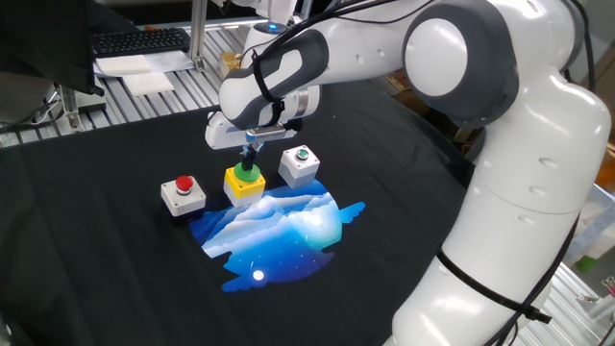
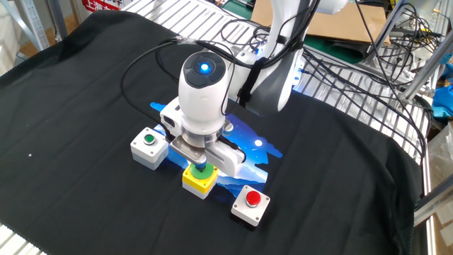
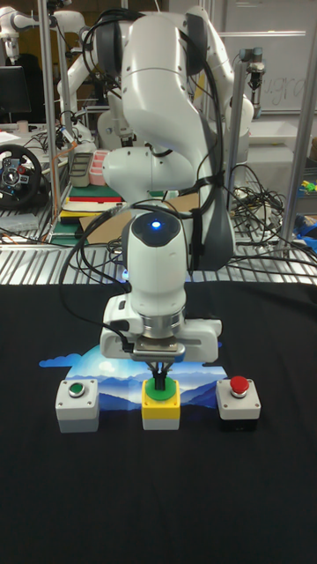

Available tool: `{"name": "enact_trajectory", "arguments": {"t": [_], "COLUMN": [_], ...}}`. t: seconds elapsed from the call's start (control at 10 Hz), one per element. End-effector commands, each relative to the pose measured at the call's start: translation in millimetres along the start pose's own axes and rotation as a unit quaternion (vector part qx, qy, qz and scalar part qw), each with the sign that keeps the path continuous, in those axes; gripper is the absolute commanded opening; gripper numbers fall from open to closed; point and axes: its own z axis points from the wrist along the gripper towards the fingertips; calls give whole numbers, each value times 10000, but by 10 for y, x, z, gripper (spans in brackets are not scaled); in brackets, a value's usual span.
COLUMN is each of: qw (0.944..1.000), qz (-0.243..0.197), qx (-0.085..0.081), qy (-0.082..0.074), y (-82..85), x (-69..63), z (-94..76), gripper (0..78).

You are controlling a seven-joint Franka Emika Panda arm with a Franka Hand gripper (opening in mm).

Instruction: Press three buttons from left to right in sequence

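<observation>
black-clothed table [image 1: 115, 269], a blue patch [image 1: 279, 226] lying on it, and three button boxes [image 1: 244, 182] lined up at its far edge.

**Three button boxes in a row under my pincer**

On the worktop [image 1: 106, 250] the three button boxes stand in a short row. The dome button box [image 1: 244, 183] sits in the middle, the wide-cap button box [image 1: 182, 193] at one end, the small-cap button box [image 1: 299, 164] at the other. My pincer [image 1: 251, 160] is directly above the dome. The printed mat [image 1: 279, 231] lies just beside the row.
</observation>
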Motion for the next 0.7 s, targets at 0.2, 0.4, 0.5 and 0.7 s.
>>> {"name": "enact_trajectory", "arguments": {"t": [0.2, 0.4, 0.5, 0.7], "qw": [9998, 9998, 9998, 9996], "qz": [100, 100, 85, 119], "qx": [59, 51, 49, 61], "qy": [184, 184, 196, 232], "y": [101, 104, 115, 229], "x": [112, 111, 89, 76], "z": [-84, -118, -215, -515], "gripper": [11, 11, 11, 11]}}
